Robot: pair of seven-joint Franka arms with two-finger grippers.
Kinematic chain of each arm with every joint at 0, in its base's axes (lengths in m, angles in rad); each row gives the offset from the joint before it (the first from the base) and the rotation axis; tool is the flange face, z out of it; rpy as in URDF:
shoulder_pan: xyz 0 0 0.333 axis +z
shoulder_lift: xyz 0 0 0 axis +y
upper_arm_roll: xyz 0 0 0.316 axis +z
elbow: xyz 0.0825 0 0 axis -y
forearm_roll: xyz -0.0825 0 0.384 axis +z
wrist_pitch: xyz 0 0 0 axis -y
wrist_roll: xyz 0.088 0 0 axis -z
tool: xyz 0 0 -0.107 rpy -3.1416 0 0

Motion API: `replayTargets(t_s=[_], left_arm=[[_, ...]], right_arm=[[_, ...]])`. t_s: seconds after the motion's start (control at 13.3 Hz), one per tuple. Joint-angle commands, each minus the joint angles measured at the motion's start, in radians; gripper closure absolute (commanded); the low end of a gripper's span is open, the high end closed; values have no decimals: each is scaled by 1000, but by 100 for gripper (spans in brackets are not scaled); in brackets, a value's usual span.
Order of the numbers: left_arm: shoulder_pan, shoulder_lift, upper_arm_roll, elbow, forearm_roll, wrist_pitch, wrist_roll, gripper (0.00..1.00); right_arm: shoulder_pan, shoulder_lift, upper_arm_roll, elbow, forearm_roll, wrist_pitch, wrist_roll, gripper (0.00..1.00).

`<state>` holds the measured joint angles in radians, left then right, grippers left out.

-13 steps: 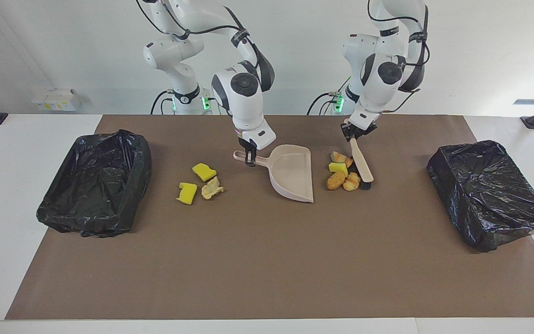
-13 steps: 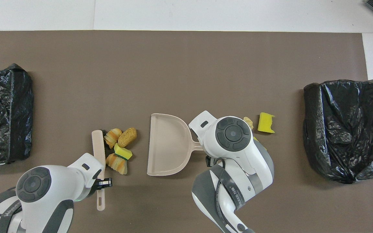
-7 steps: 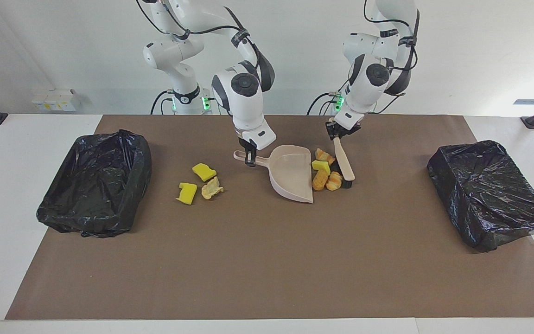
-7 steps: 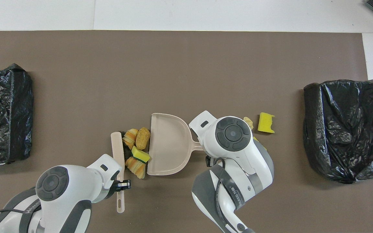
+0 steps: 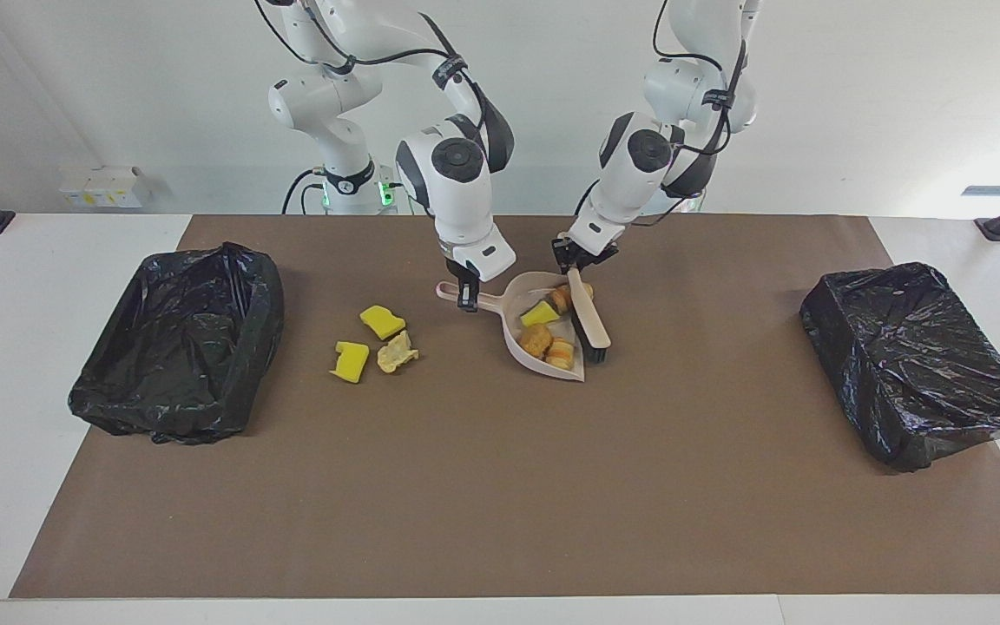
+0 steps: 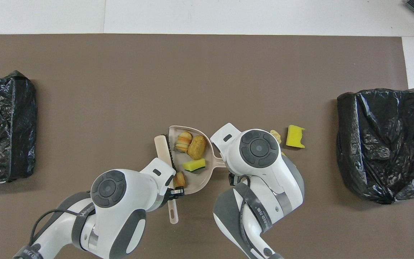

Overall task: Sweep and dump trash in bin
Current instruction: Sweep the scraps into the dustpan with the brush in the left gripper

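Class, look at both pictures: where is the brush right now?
The brush lies at the dustpan's open mouth, mid-table, held by the left gripper; in the overhead view it stands against the pan's edge toward the left arm's end, beside four scraps.

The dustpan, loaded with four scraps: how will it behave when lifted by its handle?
The dustpan looks like thin stiff plastic, so probably light and rigid. Its open lip has no wall, so the rounded bread lumps may roll out if tipped. Held at the handle end, it could sag.

Bright, even light from above, soft short shadows, mild sheen on the black bags (image 5: 917,356), both views sharp.
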<state>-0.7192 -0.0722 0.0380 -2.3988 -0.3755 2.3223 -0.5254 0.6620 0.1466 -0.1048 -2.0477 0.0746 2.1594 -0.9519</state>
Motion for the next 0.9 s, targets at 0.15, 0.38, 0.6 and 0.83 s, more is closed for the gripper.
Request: replayTargets(t_s=[0.15,0.38,0.6,0.83], left_arm=[[-36,43,14,73,-19,-38,-39,100],[4,25,23,144,-11,-156,-47,100],[70,0,25,208,35,-328,-66,100],[98,-12,25,210,110,-382,-128,100]], right_arm=[[2,-9,2,-6,-3,5,25,100],[1,-9,2,-6,-3,3,25,100],[-42,-31,0,4,-3,-19,10,100],[-88,-62,0,29,5,-73,-21,100]])
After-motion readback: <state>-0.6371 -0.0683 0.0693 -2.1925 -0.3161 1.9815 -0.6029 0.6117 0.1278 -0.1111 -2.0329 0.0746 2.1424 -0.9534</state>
